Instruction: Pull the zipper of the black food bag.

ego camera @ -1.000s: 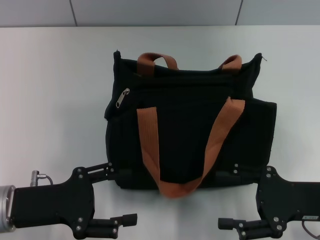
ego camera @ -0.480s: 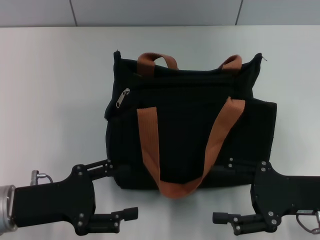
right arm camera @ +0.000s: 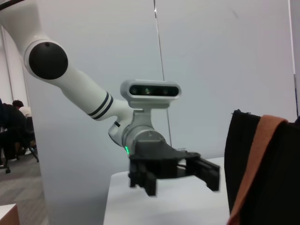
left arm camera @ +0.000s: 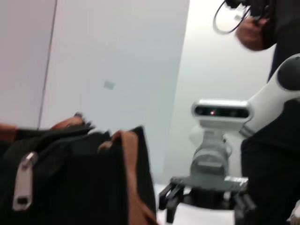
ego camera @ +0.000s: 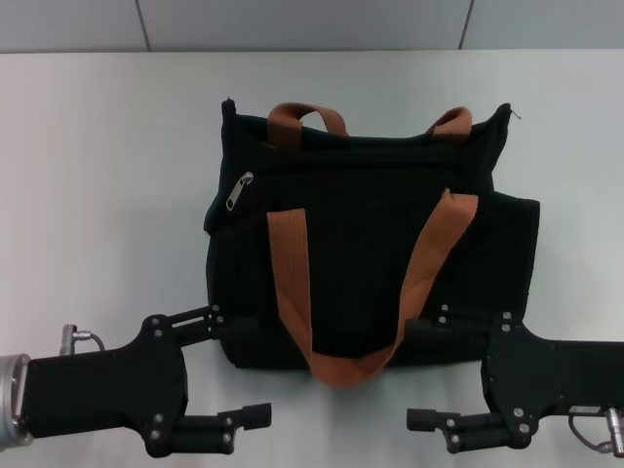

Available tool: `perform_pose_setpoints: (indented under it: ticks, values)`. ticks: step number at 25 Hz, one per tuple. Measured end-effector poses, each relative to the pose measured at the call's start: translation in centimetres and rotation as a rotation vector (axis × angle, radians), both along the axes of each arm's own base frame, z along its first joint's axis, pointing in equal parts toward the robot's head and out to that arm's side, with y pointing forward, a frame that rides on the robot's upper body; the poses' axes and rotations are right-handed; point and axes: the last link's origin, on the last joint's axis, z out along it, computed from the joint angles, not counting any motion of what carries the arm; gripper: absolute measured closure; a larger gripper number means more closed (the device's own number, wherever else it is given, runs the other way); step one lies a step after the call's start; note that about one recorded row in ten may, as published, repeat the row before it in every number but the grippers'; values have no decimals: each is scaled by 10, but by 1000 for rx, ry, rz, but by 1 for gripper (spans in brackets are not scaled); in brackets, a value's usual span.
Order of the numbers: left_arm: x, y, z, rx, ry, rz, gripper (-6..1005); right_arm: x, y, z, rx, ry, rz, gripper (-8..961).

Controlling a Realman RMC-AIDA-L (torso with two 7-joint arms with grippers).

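The black food bag stands upright in the middle of the white table, its two orange-brown handles across it. The silver zipper pull sits at the bag's upper left; it also shows close up in the left wrist view. My left gripper is open by the bag's near left corner, its upper finger touching or just beside the edge. My right gripper is open by the bag's near right edge. Both are far from the zipper pull.
The white table stretches to both sides of the bag. A grey wall runs behind the table's far edge. A person stands beyond the table in the left wrist view.
My right gripper has moved left and a little up toward the bag's near edge. My left gripper has shifted only slightly. The bag has not moved.
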Motion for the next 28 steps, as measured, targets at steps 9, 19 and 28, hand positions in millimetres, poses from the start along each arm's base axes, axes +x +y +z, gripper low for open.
perform_pose_setpoints:
  ticks: [9,19,28]
  values:
    - [24,2,15,140,-204,-79,164,1,-1,-4,-5,3,-19,133]
    - [4,58,56,322,-139,149,164,1,-2,-4,-7,5,-24,134]
    - [-7,78,46,255,91,168,164,1,-1,-4,-7,6,-26,134]
